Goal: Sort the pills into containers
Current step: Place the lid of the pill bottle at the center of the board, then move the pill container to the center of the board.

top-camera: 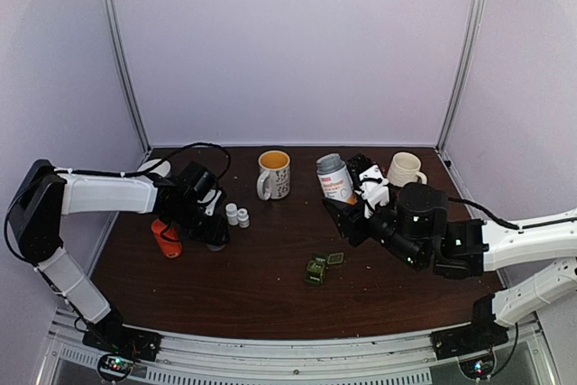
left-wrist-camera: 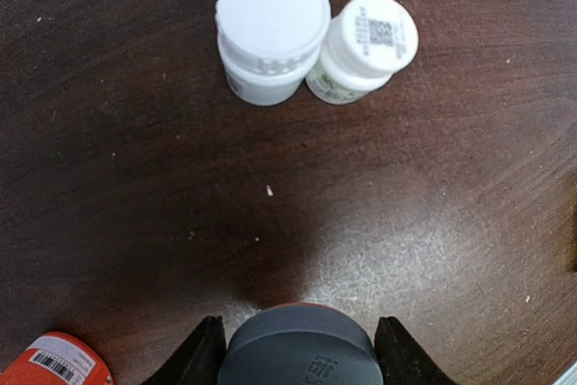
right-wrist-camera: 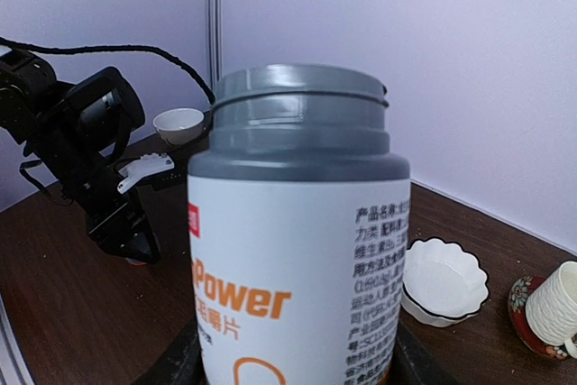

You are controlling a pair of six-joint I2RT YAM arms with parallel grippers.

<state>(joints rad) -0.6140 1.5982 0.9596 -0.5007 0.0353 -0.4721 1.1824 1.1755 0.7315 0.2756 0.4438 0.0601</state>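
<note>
The right gripper (right-wrist-camera: 293, 369) is clamped low on a big white bottle (right-wrist-camera: 297, 250) with a grey top. It holds the bottle upright at the centre of its wrist view, probably so nothing spills. The left gripper (left-wrist-camera: 297, 349) pinches a round dark-grey cap (left-wrist-camera: 297, 365) at the bottom edge of its view (whether it belongs to that bottle cannot be told). Beyond it, two small white bottles (left-wrist-camera: 270, 33) stand touching at the top of the frame, and an orange bottle (left-wrist-camera: 54, 365) lies at lower left. The dark-green pill box (top-camera: 317, 268) sits on the counter (top-camera: 270, 299) at lower middle of the overhead view. It is between the arms, likely so either can reach it, and too small to show any pills.
</note>
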